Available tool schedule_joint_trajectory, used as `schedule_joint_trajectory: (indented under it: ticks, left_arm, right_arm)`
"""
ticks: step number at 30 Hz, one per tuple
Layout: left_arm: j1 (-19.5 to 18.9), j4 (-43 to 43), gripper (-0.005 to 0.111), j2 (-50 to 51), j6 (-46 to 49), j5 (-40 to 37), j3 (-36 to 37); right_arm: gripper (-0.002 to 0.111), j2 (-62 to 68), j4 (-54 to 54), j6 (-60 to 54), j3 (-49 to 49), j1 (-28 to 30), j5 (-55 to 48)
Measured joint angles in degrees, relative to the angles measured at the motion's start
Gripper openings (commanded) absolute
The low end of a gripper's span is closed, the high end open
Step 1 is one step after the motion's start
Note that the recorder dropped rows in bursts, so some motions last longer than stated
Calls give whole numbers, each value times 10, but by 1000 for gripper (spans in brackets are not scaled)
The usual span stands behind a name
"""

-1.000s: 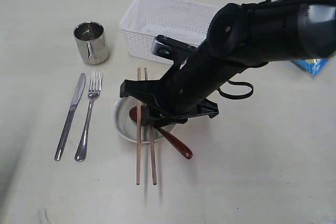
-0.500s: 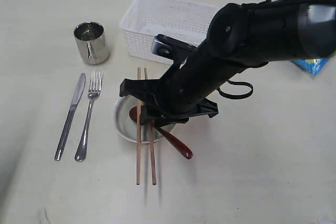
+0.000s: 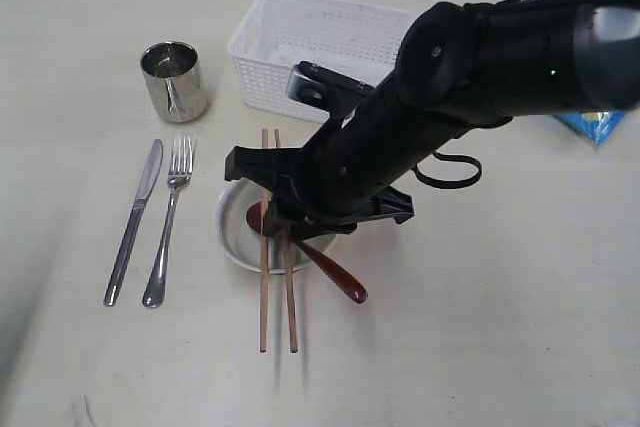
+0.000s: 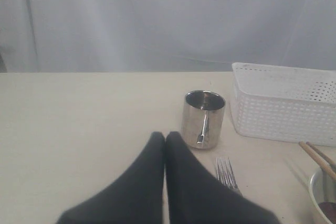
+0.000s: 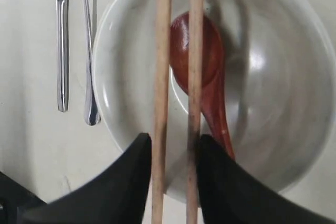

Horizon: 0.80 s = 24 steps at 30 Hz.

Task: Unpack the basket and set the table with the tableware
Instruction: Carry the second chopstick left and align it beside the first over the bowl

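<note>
Your right gripper (image 5: 174, 139) hangs over the bowl (image 5: 273, 103), jaws part-open astride the chopsticks (image 5: 161, 51), whose long axis runs near-to-far between them, apparently gripping neither.

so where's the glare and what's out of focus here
Right wrist view: bright glare patch inside the round cream bowl; the black right gripper is soft. Left wrist view: the black left gripper is blurred, the shiny steel cup sharp. Exterior view: soft, even light.

The cup (image 3: 173, 80), knife (image 3: 135, 219) and fork (image 3: 168, 227) are shiny steel — chopsticks (image 3: 264, 297) matt wood, spoon (image 3: 340, 279) glossy, basket (image 3: 300, 37) plastic.
</note>
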<state>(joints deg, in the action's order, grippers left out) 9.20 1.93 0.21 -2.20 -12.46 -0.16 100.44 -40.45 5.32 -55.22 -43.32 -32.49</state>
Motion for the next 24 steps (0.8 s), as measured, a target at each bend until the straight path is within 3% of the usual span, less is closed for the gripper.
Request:
schedule_joint_trajectory:
  ticks: [24]
  left_arm:
    - [0,0,0,0,0,0,0]
  right_arm:
    - [30,0,-6,-8,0,-2,24]
